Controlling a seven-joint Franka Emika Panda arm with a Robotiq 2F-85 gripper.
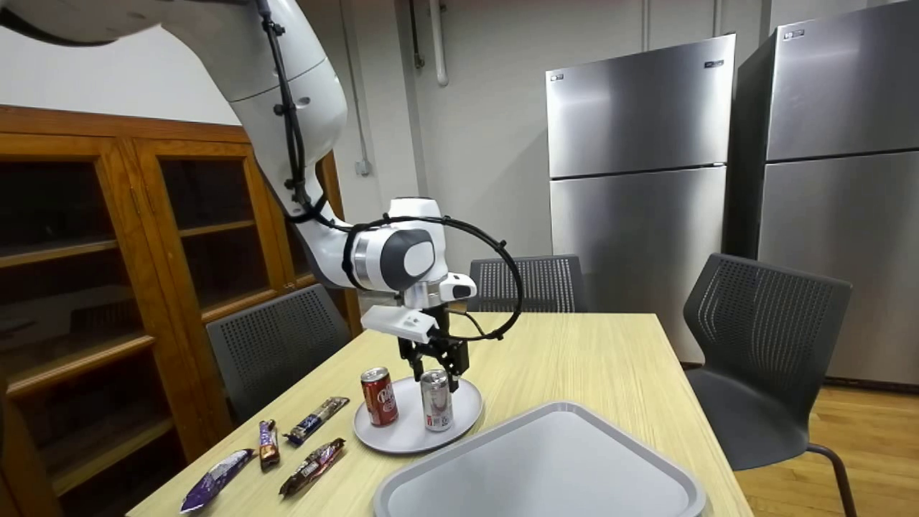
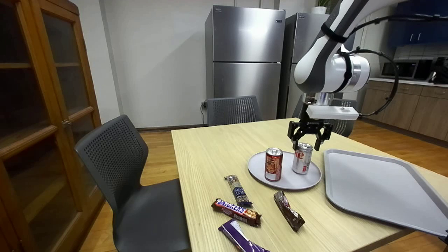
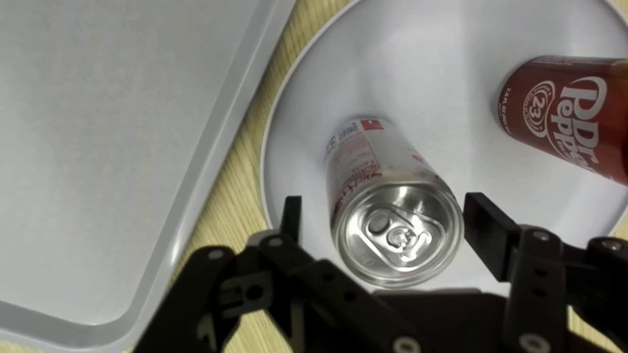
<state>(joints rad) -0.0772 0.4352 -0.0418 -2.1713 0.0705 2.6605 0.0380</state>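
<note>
- The gripper [image 2: 306, 145] stands unclenched; its spread fingers flank the upright silver can [image 3: 392, 201] without grasping it;
- One fingertip shows a clear gap; whether the fingertip nearer the red can [image 3: 564, 117] touches the silver can is hard to make out;
- The red can stands near the gripper — cut off by the wrist view's edge;
- Beneath the gripper lies the plate [image 3: 417, 59], partly hidden by the fingers;
- The tray [image 1: 546, 467], near the gripper, is cut off in the wrist view;
- The purple wrapper [image 2: 241, 236], well apart from the gripper, runs out of frame in an exterior view.
</note>
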